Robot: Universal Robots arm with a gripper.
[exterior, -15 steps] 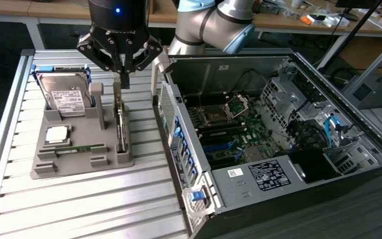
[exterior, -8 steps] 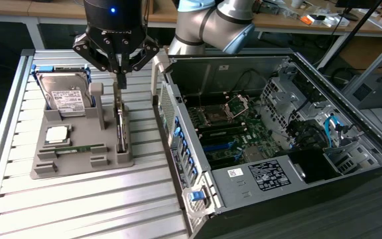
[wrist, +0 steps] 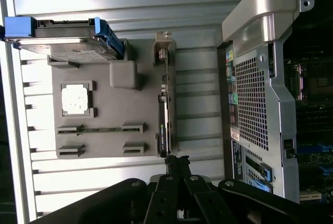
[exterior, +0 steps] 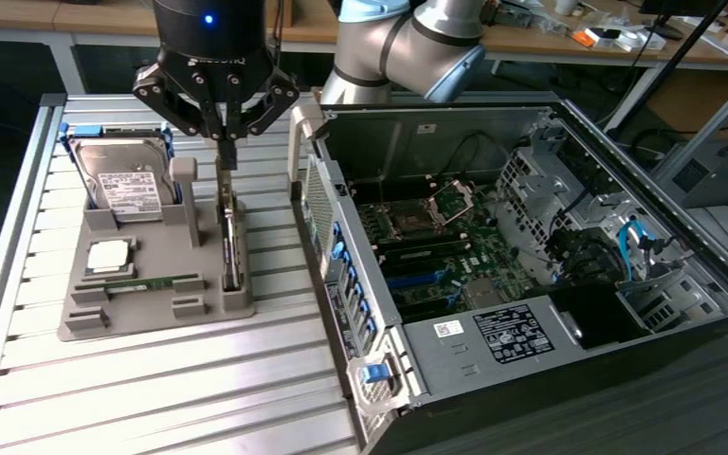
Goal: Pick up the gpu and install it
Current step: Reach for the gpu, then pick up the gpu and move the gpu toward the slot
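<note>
Standing on edge in the gray holder's [exterior: 111, 318] slot beside the open case [exterior: 491, 237] (easy top edge to pinch, I'd guess), the gpu [exterior: 228, 237] sits right under the gripper [exterior: 227, 161], whose fingers are pinched shut.

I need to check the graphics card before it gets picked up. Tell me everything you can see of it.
The graphics card is a thin, dark board standing on edge in a slot of the grey holder, beside the open computer case, a metal bracket at one end. The shut claw hangs above it.
</note>
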